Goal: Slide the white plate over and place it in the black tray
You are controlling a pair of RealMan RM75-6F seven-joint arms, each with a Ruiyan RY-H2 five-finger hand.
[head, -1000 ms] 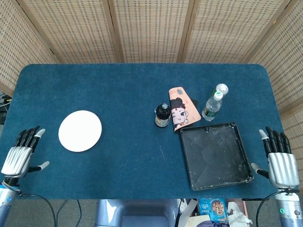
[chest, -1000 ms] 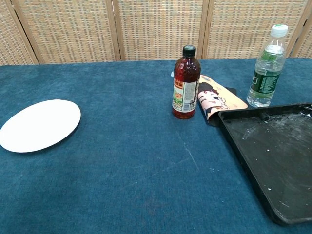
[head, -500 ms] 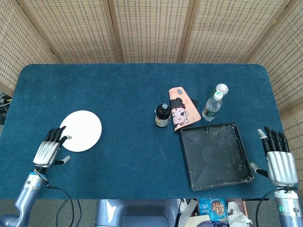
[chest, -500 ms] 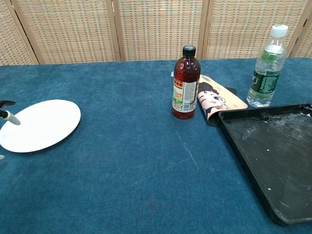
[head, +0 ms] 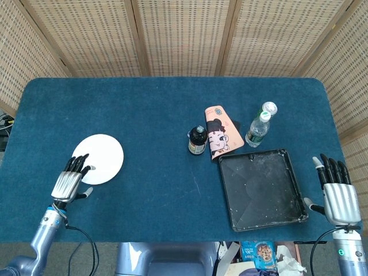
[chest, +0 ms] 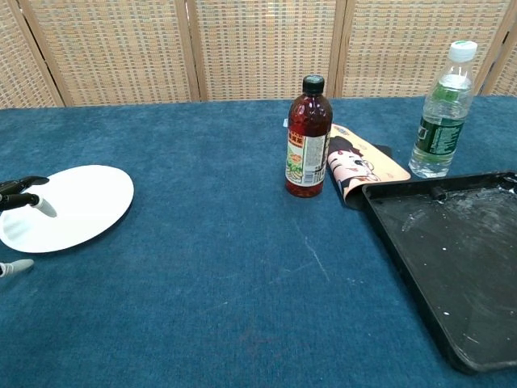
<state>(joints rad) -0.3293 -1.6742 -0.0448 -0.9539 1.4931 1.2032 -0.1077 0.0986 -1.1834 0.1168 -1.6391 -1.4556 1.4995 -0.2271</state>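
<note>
the plate [head: 98, 158] lies flat at the left of the desk [head: 161, 109], well apart from the tray [head: 261, 188] at the right. the left hand [head: 70, 182] has its fingers [chest: 24, 200] spread and reaching over the plate's near-left edge, holding nothing. to slide well, press flat on the plate and push steadily right, steering in front of the brown bottle [head: 197, 140]. the right hand [head: 339, 192] hangs spread and empty beside the tray, ready to receive.

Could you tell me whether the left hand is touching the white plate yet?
Cannot tell: in both views the left hand overlaps the white plate rim, but neither shows contact or gap.
</note>
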